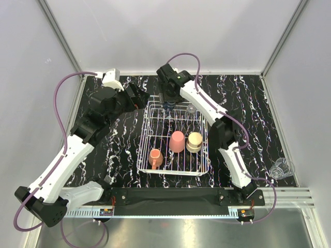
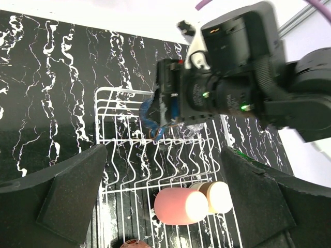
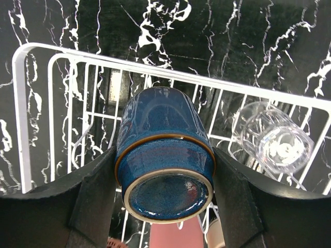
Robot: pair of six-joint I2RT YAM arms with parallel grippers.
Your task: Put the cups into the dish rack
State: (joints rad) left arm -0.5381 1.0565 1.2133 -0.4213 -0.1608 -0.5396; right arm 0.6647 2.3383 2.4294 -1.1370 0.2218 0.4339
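no readable text, label, brand or number shows in any view

My jaws are matte black. The glazed dark blue cup [image 3: 164, 155] carries a tan band and a pale foot ring. The wire dish rack [image 3: 18, 103] is white, the marble-patterned table [image 3: 77, 20] black with white veins. The plastic tumbler [image 1: 177, 141] is pink, the handled mug [image 1: 155, 156] orange, the small cup [image 1: 195, 141] cream.

Lab booth: plain white walls [image 1: 155, 31], aluminium frame posts [image 1: 60, 33].
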